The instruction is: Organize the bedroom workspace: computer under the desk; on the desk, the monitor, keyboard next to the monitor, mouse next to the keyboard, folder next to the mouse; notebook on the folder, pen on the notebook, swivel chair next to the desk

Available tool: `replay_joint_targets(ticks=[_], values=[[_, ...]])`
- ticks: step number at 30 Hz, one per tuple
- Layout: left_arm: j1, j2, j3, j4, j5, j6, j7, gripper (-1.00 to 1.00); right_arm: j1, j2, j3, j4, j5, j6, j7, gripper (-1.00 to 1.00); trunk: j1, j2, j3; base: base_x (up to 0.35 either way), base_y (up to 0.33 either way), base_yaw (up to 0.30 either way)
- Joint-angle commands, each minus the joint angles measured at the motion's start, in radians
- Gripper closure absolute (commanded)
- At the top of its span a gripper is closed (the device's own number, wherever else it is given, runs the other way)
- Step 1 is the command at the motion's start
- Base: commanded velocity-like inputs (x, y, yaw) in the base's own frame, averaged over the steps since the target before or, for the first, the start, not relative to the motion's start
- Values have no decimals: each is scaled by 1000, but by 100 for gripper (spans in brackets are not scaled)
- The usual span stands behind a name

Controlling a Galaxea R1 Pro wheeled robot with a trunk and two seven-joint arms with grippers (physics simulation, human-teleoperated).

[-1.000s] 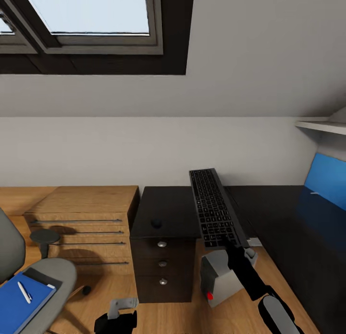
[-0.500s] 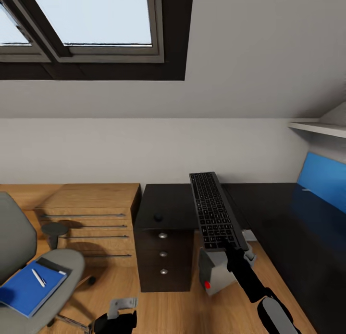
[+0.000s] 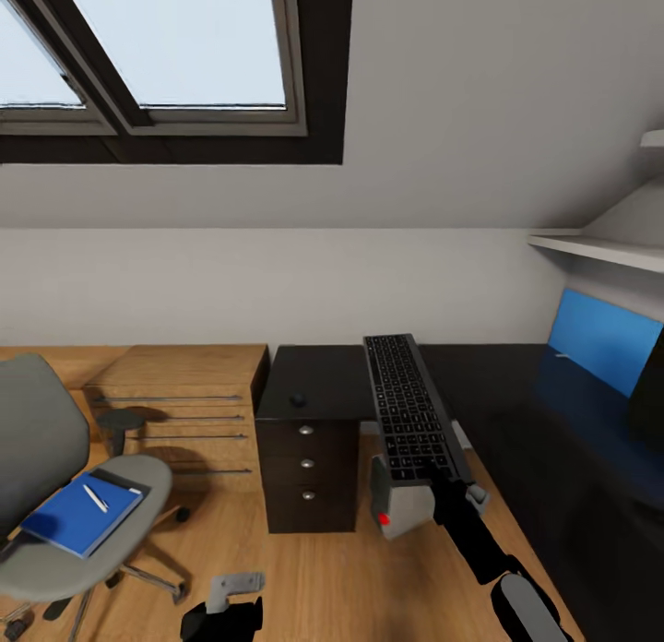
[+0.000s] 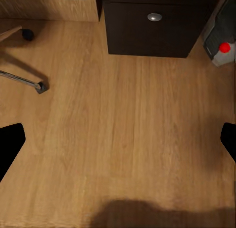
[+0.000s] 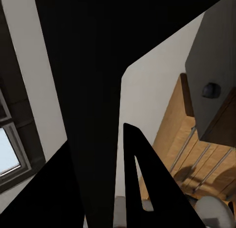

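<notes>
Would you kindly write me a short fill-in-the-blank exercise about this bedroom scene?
1. The right gripper holds the ____ by one end.
2. The blue folder lies on the seat of the ____.
3. The small dark mouse sits on top of the ____ unit.
4. The left gripper hangs open above the wooden ____.

Missing words: keyboard; swivel chair; drawer; floor

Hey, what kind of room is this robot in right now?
Probably an attic room used as a home office: a skylight is set in a sloped ceiling, a dark desk with a drawer unit stands on wood flooring, and a swivel chair sits nearby. The right gripper holds a keyboard.
</notes>
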Motion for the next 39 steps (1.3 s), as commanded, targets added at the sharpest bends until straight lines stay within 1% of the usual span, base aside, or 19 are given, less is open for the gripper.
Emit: replay_joint_targets(ticks=[1,5,9,27,28,30,32,33,36,39], values=[[0,1,-2,-2,10,2,10,-100,0,5,1,0,-13,6,3,100,-4,6,2,-309,-204,0],[0,1,-3,-2,10,2,10,-100,-1,13,-1,1,-12,7,3,100,-20,34,15,-309,-205,0],[0,1,-3,-2,10,2,10,-100,-1,16,-3,1,-11,7,2,100,-35,62,27,-308,-205,0],[0,1,-3,-2,10,2,10,-100,0,16,-1,23,-10,8,3,100,-104,188,83,-306,-205,0],[0,1,-3,-2,10,2,9,-100,0,13,2,37,-9,14,7,100,-108,195,87,-292,-228,0],[0,1,-3,-2,10,2,8,-100,0,14,2,42,-9,12,5,100,-115,209,93,-290,-230,0],[0,1,-3,-2,9,2,8,-100,-1,15,1,52,-10,10,1,100,-123,223,99,-289,-231,0],[0,1,-3,-2,9,2,8,-100,-1,14,-5,89,-10,11,-17,100,-127,230,102,-287,-235,0],[0,2,-2,-2,9,2,8,-100,-1,11,-7,101,-10,14,-44,100,-138,251,112,-284,-238,0],[0,3,0,-3,9,1,8,-100,-1,10,-9,106,-10,14,-58,100,-150,272,121,-283,-241,0]])
